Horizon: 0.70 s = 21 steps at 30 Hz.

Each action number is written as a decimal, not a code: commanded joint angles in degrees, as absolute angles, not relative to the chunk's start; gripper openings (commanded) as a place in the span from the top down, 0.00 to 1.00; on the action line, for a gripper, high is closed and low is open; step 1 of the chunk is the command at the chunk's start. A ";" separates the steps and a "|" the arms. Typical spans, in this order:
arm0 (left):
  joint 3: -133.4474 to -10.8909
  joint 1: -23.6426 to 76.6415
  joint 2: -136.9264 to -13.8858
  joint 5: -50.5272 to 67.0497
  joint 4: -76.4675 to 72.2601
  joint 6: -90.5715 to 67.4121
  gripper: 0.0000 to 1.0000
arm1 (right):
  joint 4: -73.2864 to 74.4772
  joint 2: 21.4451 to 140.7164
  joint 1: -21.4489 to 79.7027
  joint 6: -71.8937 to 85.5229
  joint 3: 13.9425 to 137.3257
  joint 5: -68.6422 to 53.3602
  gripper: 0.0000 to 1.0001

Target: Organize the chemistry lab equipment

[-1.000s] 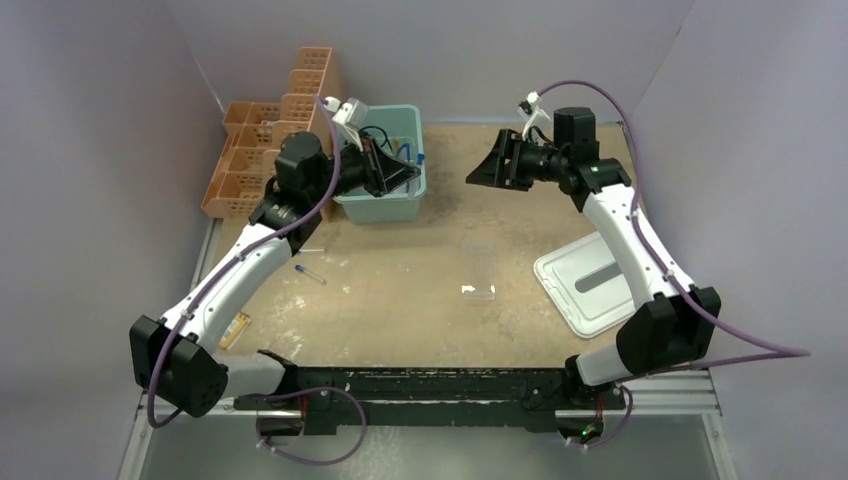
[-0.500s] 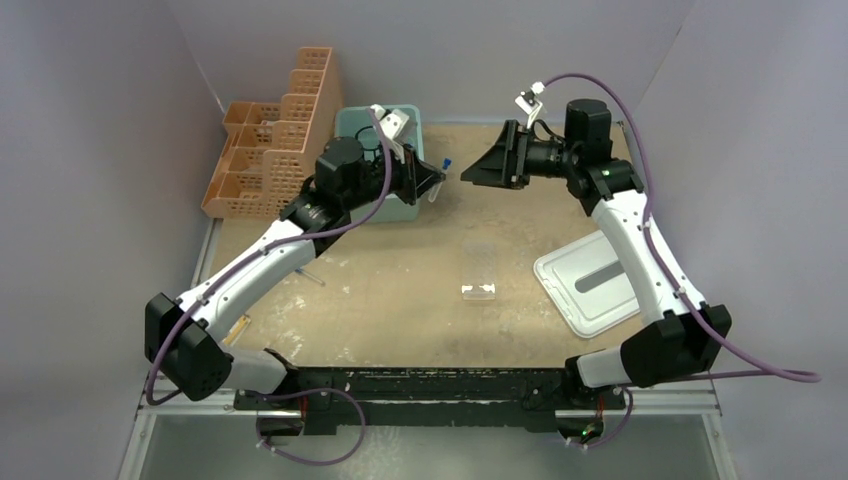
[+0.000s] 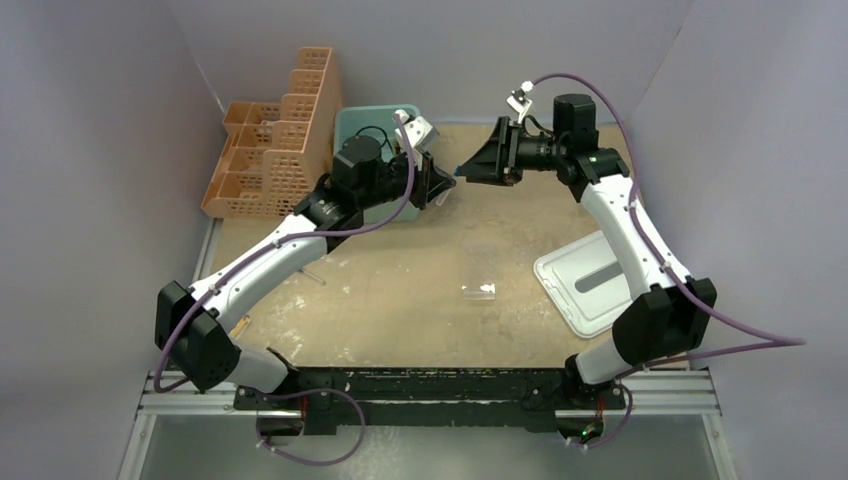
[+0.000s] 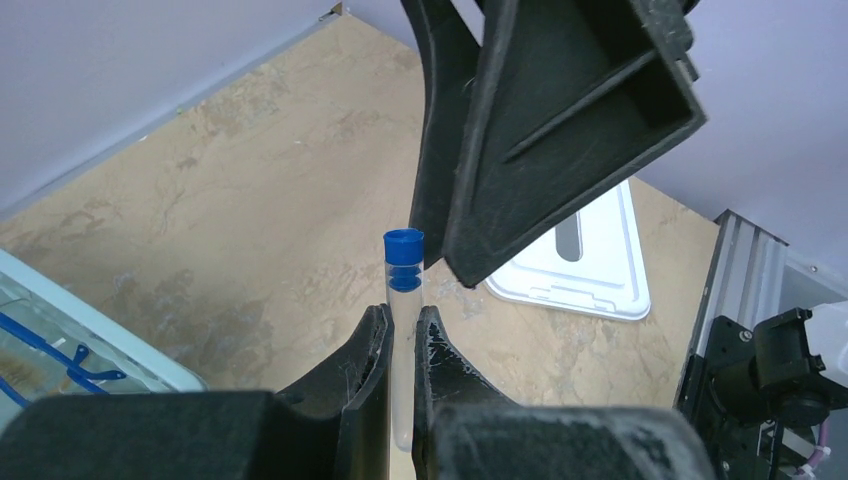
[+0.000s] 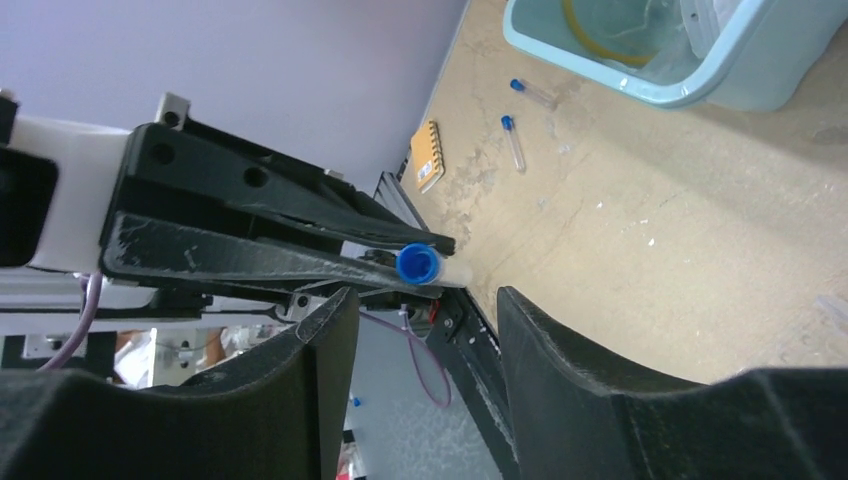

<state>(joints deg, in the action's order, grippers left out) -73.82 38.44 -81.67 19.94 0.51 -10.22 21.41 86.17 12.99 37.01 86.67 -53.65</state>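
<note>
A clear tube with a blue cap point(image 4: 404, 285) stands up between the fingers of my left gripper point(image 4: 402, 318), which is shut on its lower half. In the top view that gripper point(image 3: 441, 183) hangs above the table just right of the light blue bin point(image 3: 352, 126). My right gripper point(image 3: 466, 170) faces it tip to tip and is open. In the right wrist view the tube's cap point(image 5: 416, 264) sits just beyond the right gripper point(image 5: 425, 298), untouched. A clear tube rack point(image 3: 479, 271) lies mid-table. Two more capped tubes point(image 5: 513, 141) lie on the table near the bin point(image 5: 690, 75).
An orange lattice rack point(image 3: 275, 140) stands at the back left beside the bin. A white tray lid point(image 3: 590, 282) lies at the right under the right arm. A small orange notepad point(image 5: 427, 155) rests near the left front edge. An amber hose point(image 5: 600, 25) lies in the bin.
My left arm has swung right from over the bin to just past its right edge, carrying the tube. The right gripper has shifted slightly toward it and its jaws have narrowed a little.
</note>
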 commanded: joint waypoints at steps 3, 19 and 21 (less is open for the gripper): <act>-78.21 38.96 -82.72 22.34 -0.11 -6.55 1.00 | 22.86 87.41 12.89 35.69 90.36 -55.92 0.47; -80.49 38.93 -85.07 23.61 4.88 -4.72 1.00 | 26.80 90.68 12.96 30.04 92.55 -58.14 0.74; -80.38 38.94 -85.23 23.63 4.90 -4.90 1.00 | 27.17 90.63 12.97 29.64 92.55 -58.48 0.74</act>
